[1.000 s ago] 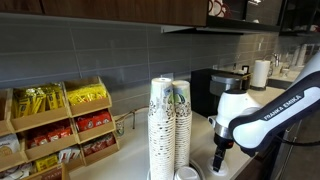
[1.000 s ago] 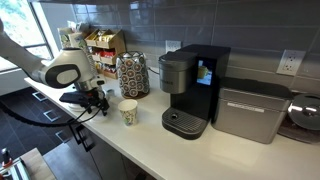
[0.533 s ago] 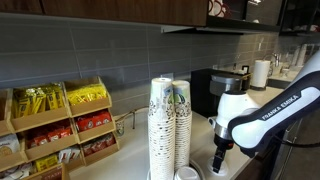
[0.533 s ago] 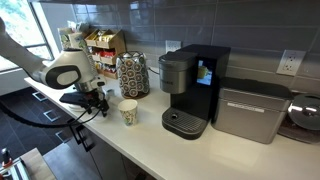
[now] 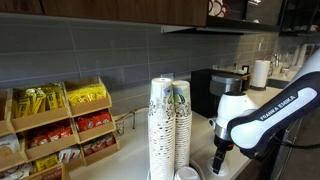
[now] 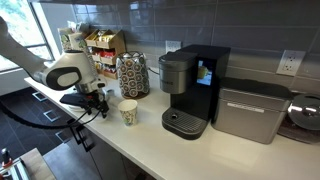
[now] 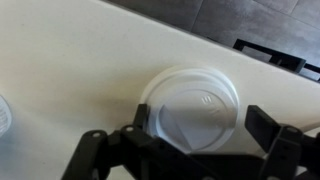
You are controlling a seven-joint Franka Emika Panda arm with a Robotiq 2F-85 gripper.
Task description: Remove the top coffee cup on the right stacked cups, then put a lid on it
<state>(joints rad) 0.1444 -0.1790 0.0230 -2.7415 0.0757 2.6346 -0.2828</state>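
Note:
In the wrist view a round white lid (image 7: 190, 105) lies flat on the pale counter. My gripper (image 7: 203, 125) hangs open right over it, one dark finger on each side and neither touching it. The small speckled top coffee cup (image 6: 128, 112) stands upright and alone on the counter, just beside the gripper (image 6: 95, 105). Behind it are the tall speckled cup stacks (image 6: 132, 75). The right stacked cups (image 5: 181, 120) carry a green emblem and stand against a twin stack (image 5: 161, 125). The gripper (image 5: 220, 158) points down at the counter beside them.
A black coffee machine (image 6: 190, 85) stands past the single cup, with a silver appliance (image 6: 250, 110) beyond it. A wooden snack rack (image 5: 60, 125) lines the wall. A white round object (image 5: 187, 173) sits at the foot of the stacks. The counter's front edge (image 6: 120, 150) is near.

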